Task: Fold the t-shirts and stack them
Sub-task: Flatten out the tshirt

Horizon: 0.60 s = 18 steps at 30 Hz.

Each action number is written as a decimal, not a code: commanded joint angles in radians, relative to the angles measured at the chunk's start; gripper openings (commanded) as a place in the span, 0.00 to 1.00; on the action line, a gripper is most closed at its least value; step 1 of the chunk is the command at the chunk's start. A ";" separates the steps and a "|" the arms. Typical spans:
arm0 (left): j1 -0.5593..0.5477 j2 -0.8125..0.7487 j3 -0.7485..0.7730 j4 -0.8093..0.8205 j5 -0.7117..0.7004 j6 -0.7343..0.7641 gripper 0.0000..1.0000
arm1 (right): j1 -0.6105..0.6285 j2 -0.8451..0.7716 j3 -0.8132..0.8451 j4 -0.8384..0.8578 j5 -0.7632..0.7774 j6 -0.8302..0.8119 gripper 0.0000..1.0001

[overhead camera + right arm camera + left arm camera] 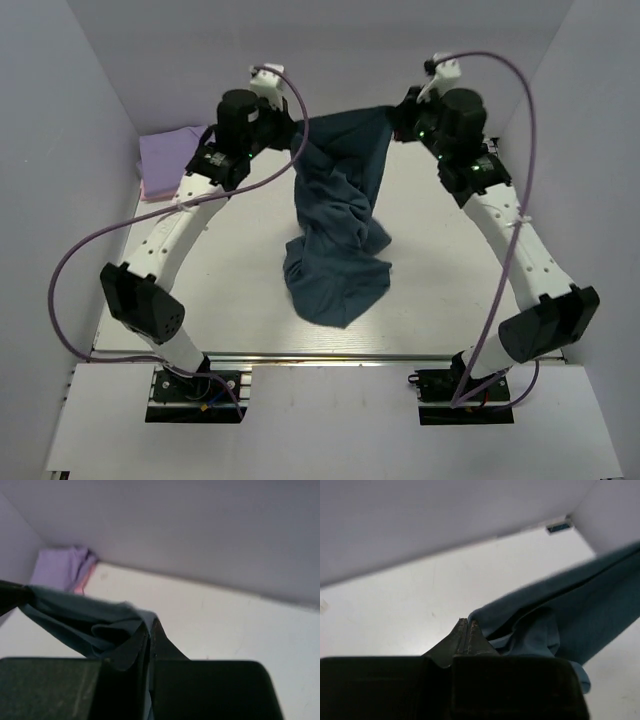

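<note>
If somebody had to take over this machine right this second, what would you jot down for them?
Left end effector: shut on the upper edge of the teal t-shirt.
Right end effector: shut on the same edge, other end.
The shirt hangs between them, its lower part bunched on the table.
Done: lavender t-shirt folded, lying on the pink t-shirt in the far left corner.
Left: spread and fold the teal one, then stack it there.

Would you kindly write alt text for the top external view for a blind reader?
The left claw and right claw hold a dark teal t-shirt stretched between them above the table, its lower part heaped on it. A folded lavender t-shirt sits on a pink one at far left.
</note>
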 commanded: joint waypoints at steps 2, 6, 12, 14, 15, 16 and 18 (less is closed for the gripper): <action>-0.002 -0.109 0.154 -0.006 -0.013 0.057 0.00 | -0.002 -0.028 0.194 -0.033 0.043 -0.101 0.00; -0.002 -0.152 0.268 -0.015 0.015 0.097 0.00 | -0.002 -0.040 0.358 -0.028 0.034 -0.142 0.00; -0.002 -0.214 0.394 0.025 0.104 0.108 0.00 | 0.001 -0.117 0.480 0.109 0.014 -0.184 0.00; -0.002 -0.225 0.412 0.035 0.133 0.117 0.00 | -0.002 -0.137 0.496 0.132 -0.009 -0.223 0.00; -0.002 -0.225 0.432 0.035 0.142 0.117 0.00 | 0.000 -0.149 0.519 0.140 -0.002 -0.224 0.00; -0.002 -0.234 0.441 0.048 0.165 0.117 0.00 | 0.000 -0.149 0.544 0.138 -0.002 -0.228 0.00; -0.002 -0.244 0.477 0.048 0.191 0.117 0.00 | -0.002 -0.159 0.558 0.156 0.033 -0.253 0.00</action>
